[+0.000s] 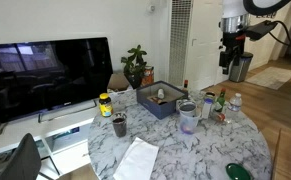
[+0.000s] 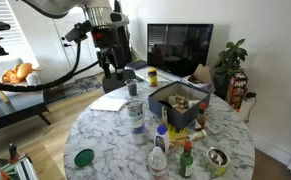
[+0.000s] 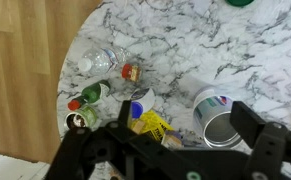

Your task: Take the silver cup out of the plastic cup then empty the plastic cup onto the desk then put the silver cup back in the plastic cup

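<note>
Found end effector wide open, empty; shiny silver metal cup nested in pale plastic cup, wrist-view four o'clock, rim exposed for grasping.

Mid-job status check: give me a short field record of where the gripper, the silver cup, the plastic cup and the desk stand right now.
gripper: open, empty, raised well above the desk, away from both cups
silver cup: seated inside the plastic cup, not yet taken out
plastic cup: upright on the desk, beside the blue tray
desk: round marble top; also carries a dark cup, a sheet of paper and a green lid
task stage: first step not yet done
</note>
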Controlling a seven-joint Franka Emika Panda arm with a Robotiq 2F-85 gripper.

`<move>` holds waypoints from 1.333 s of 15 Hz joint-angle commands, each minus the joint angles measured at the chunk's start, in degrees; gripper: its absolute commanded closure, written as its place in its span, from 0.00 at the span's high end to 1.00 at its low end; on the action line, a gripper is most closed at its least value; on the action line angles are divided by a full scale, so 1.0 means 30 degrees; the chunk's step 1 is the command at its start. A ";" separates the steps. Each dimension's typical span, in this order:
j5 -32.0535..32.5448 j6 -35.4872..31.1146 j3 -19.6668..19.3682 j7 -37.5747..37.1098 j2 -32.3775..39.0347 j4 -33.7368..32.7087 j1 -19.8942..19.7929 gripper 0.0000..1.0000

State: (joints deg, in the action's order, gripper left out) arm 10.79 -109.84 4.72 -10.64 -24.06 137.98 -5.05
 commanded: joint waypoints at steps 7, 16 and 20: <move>-0.2752 -0.1750 -0.0020 -0.2950 0.3266 -0.0452 0.0637 1.00; -0.3724 -1.1826 -0.0329 -0.6868 0.9201 -0.0288 0.1195 1.00; -0.3844 -1.2096 -0.0760 -0.6713 1.0518 -0.0528 0.1467 1.00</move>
State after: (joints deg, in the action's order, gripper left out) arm 0.02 -145.52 4.21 -30.56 4.38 137.68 -2.36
